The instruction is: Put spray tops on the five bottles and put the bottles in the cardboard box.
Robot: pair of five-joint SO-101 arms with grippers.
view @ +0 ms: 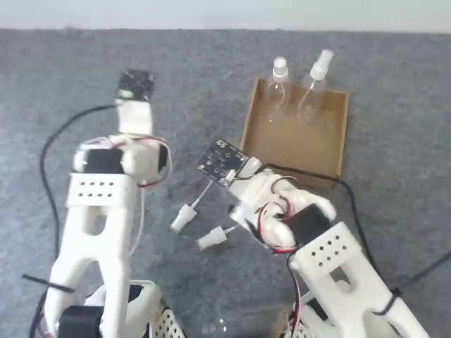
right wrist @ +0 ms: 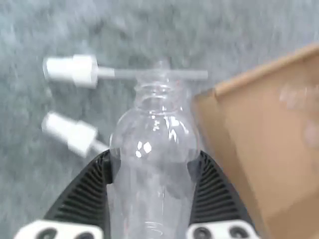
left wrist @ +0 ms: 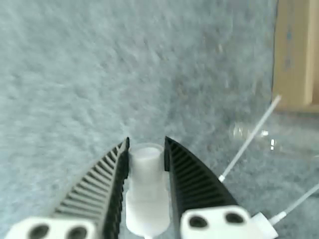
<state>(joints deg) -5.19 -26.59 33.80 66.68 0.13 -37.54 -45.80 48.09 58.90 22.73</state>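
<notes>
The left tool [left wrist: 147, 144] is clamped on a white spray top [left wrist: 147, 172], while the right tool [right wrist: 154, 160] grips an uncapped clear bottle [right wrist: 154, 132] just beside the cardboard box [view: 296, 144] (two capped bottles [view: 280, 83] stand inside), with two loose spray tops [view: 184, 217] lying on the tabletop [view: 394, 84].

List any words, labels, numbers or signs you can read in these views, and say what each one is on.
No text can be read in any view.
On the cardboard box: faint bluish print on its wall, too blurred to read.
On the bottle held by the right gripper: clear plastic, no label seen.
On the spray top held by the left gripper: plain white, no marking seen.
</notes>
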